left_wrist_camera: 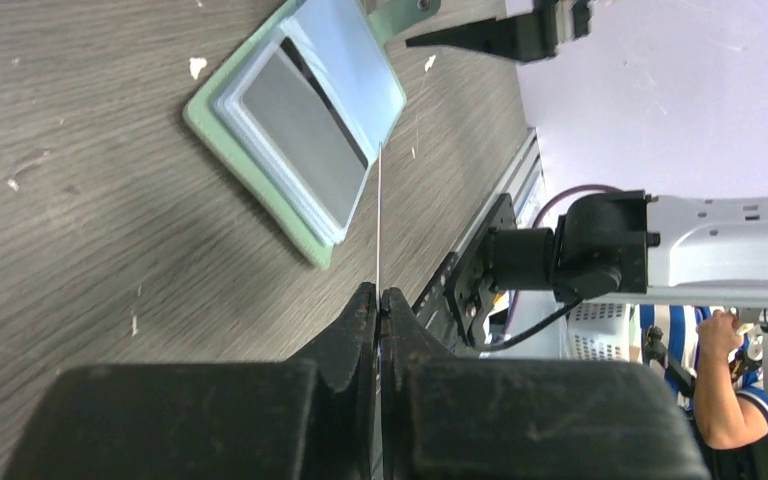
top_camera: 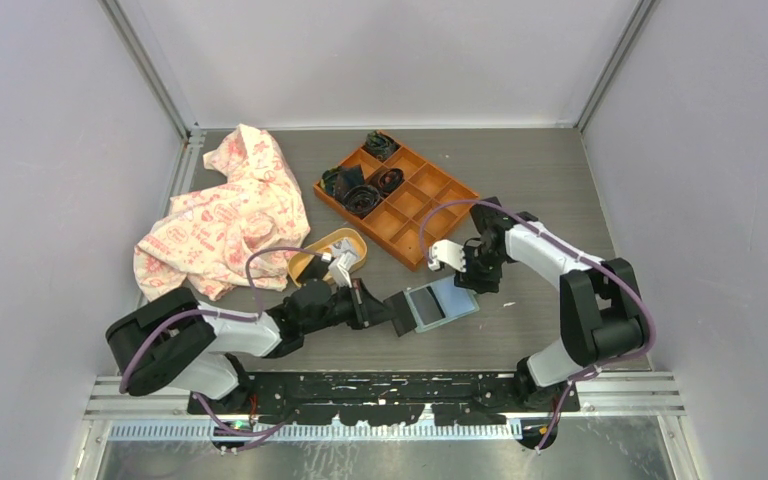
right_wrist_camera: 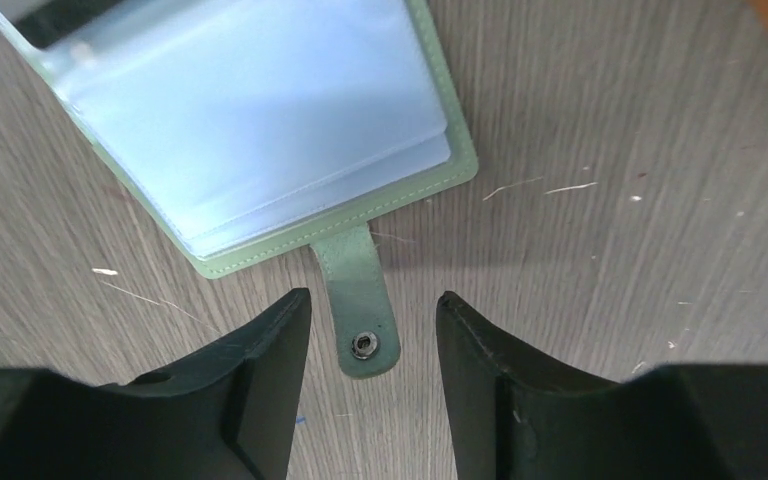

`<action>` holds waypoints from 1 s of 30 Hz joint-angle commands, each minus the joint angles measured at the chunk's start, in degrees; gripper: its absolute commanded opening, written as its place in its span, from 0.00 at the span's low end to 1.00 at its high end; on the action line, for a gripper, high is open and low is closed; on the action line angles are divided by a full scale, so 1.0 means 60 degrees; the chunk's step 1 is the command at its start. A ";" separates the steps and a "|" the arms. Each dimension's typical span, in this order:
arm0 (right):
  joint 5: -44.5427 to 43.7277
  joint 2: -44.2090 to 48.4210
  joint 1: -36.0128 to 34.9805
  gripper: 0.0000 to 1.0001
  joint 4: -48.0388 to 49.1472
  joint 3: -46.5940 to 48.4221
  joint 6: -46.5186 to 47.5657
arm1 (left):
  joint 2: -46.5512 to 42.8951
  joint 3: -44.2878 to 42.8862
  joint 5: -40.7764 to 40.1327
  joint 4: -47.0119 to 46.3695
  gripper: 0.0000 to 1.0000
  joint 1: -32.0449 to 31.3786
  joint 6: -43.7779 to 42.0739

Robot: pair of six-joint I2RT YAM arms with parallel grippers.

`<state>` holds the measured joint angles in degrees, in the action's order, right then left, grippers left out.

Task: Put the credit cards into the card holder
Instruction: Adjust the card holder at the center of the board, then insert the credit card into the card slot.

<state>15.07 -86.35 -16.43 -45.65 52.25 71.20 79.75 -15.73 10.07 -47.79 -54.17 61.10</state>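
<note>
The card holder (left_wrist_camera: 260, 150) lies open on the table, sage green with pale blue sleeves, and a grey card (left_wrist_camera: 305, 135) sits in its top sleeve. My left gripper (left_wrist_camera: 379, 297) is shut on a thin credit card (left_wrist_camera: 378, 220). I see that card edge-on, its far end at the holder's near edge. In the top view the left gripper (top_camera: 397, 313) is just left of the holder (top_camera: 442, 303). My right gripper (right_wrist_camera: 372, 330) stands open low over the table, and the holder's closing tab (right_wrist_camera: 355, 300) with its snap stud lies between the jaws, untouched.
An orange compartment tray (top_camera: 415, 205) with dark rolled items stands behind the holder. A yellow oval dish (top_camera: 322, 252) sits behind my left arm, and a patterned cloth (top_camera: 225, 210) is heaped at the back left. The table's front rail (left_wrist_camera: 480, 250) is close by.
</note>
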 commanded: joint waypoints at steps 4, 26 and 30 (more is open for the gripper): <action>-0.0944 -0.0333 -0.0445 0.52 0.0555 -0.0378 0.1077 | 0.0555 -0.1120 -0.0447 0.0351 0.00 -0.0104 0.0317; 0.0643 0.0059 -0.2521 0.41 0.0740 -0.0209 -0.0108 | 0.0964 -0.0930 -0.0983 -0.0142 0.00 -0.0046 0.0330; 0.0626 0.0342 -0.2427 0.46 0.1061 -0.0281 -0.0447 | 0.0806 -0.0625 -0.0836 -0.0255 0.00 0.0596 0.0131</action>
<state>17.08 -87.99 -31.38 -42.11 49.89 71.55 86.65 -21.12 5.76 -45.98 -53.71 63.83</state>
